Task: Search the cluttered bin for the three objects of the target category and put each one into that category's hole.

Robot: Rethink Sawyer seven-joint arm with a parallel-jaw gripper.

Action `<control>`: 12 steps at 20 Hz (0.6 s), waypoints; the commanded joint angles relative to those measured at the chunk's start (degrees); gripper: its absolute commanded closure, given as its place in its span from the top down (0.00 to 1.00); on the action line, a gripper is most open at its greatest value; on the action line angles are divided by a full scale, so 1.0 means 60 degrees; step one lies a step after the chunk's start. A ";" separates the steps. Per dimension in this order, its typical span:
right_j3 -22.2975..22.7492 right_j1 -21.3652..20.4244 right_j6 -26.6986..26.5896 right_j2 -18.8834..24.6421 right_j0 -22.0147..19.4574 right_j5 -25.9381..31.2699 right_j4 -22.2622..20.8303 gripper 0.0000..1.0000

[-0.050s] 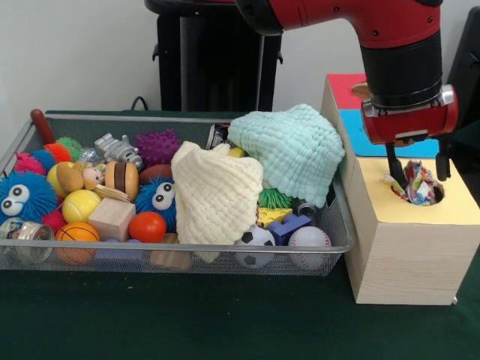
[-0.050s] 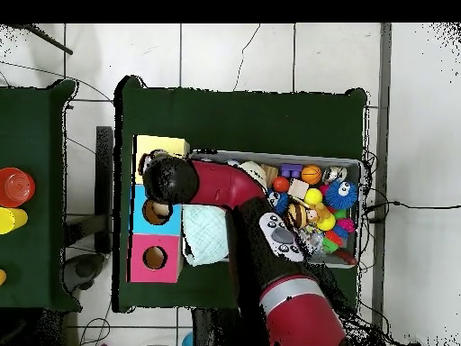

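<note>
A glossy red robot arm (image 1: 352, 19) with rounded black joints. Its wrist is a black cylinder ringed by a silver band, above a red housing that carries the gripper (image 1: 418, 171), whose two thin black jaws hang down. From overhead, a grey button panel (image 2: 281, 236) sits on the arm.

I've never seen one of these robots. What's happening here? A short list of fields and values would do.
gripper: black two-fingered gripper, open, hanging over the yellow hole
in the hole: crumpled multicoloured cloth, between the fingers, apparently not gripped
sorting box: wooden box with yellow, blue and red top sections, right of the bin in the front view
bin: wire mesh bin full of toys
on the pile: cream knitted cloth and mint green knitted cloth
</note>
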 commanded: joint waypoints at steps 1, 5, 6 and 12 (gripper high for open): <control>0.0558 -0.0369 0.1871 -0.1034 0.0253 0.0616 0.0004 1.00; 0.0306 -0.0378 0.2025 -0.1601 0.0643 0.0576 -0.0058 1.00; 0.0231 -0.0343 0.2018 -0.1711 0.0720 0.0583 -0.0061 1.00; -0.0018 -0.0084 0.1859 -0.1971 0.0904 0.0493 0.0079 1.00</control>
